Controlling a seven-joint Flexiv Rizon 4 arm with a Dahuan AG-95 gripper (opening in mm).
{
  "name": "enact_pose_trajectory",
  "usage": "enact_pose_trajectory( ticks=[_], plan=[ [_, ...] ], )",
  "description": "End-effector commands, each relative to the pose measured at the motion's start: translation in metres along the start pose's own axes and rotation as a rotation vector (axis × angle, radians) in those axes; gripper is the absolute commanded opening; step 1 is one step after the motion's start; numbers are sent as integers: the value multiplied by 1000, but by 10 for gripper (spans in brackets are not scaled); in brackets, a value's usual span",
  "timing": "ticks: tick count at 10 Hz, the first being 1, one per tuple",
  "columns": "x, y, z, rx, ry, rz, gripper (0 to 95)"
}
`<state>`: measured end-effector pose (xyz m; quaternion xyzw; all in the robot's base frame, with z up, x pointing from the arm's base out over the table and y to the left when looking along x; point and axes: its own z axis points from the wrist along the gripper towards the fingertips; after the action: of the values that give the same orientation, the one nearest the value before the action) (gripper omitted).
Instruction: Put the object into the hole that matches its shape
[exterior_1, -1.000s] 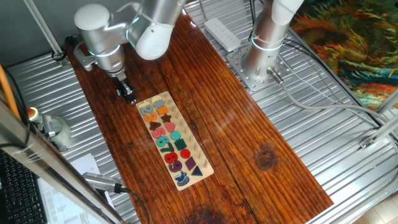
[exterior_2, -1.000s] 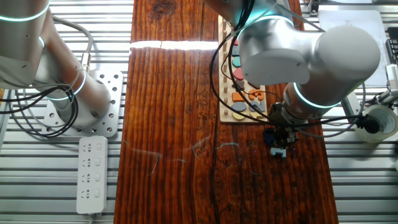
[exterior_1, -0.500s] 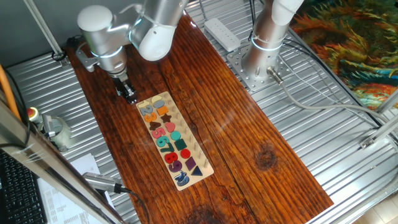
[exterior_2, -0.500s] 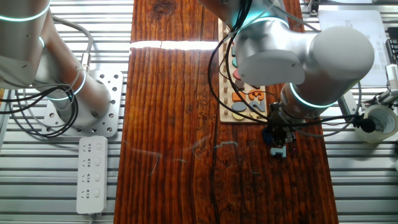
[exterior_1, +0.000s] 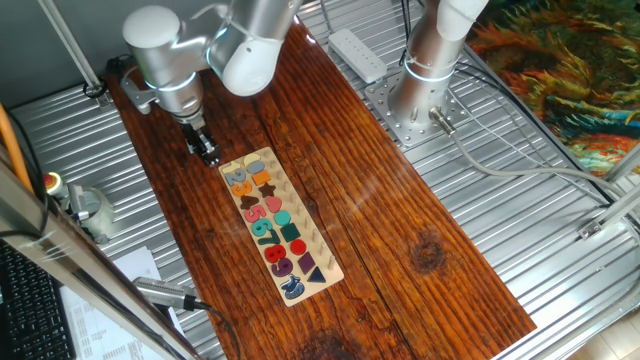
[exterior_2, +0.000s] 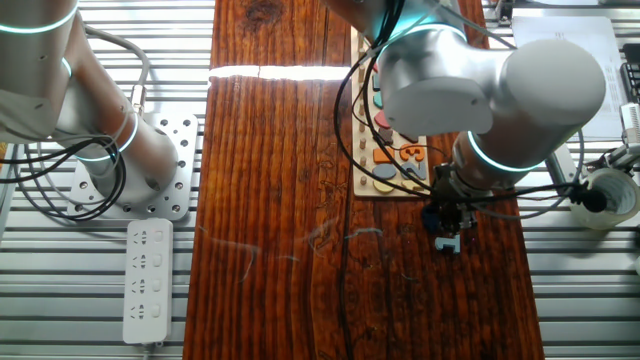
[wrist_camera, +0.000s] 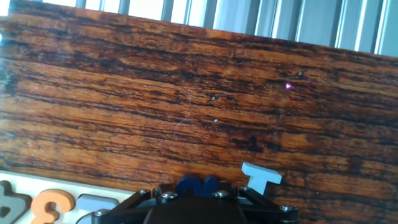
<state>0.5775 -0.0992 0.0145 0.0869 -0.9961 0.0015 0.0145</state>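
Note:
My gripper (wrist_camera: 196, 191) is shut on the object (wrist_camera: 196, 183), a small dark navy-blue rounded piece. Only its top edge shows above the jaws in the hand view. In one fixed view the gripper (exterior_1: 207, 150) hangs low over the wooden table, just beyond the far end of the puzzle board (exterior_1: 322, 272). In the other fixed view the gripper (exterior_2: 446, 222) is just off the board's near edge (exterior_2: 362, 186). The object is hidden by the fingers in the first fixed view and partly hidden in the other. I cannot make out the matching hole.
A small pale blue T-shaped piece (wrist_camera: 261, 175) lies on the table beside the gripper and shows in the other fixed view (exterior_2: 448, 245). An orange 3 (wrist_camera: 46, 208) and a grey 2 (wrist_camera: 9, 199) sit in the board's corner. A power strip (exterior_2: 147, 280) and an arm base (exterior_2: 150, 170) stand off the table.
The gripper has not moved. It stays shut on the navy piece. The board and the pale T piece have not moved.

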Motion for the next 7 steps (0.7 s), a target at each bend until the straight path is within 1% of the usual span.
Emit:
enact_pose_trajectory(
  ticks=[1, 3, 4, 5, 6, 7],
  plan=[
    [0, -1, -4, -2, -3, 1, 0],
    [-2, -1, -28, 0, 1, -12, 0],
    [-3, 2, -41, 1, 1, -19, 0],
    [-3, 6, -49, 1, 0, -20, 0],
    [-4, 14, -62, 2, 0, -19, 0],
    [-4, 14, -62, 2, -1, -1, 0]
  ],
)
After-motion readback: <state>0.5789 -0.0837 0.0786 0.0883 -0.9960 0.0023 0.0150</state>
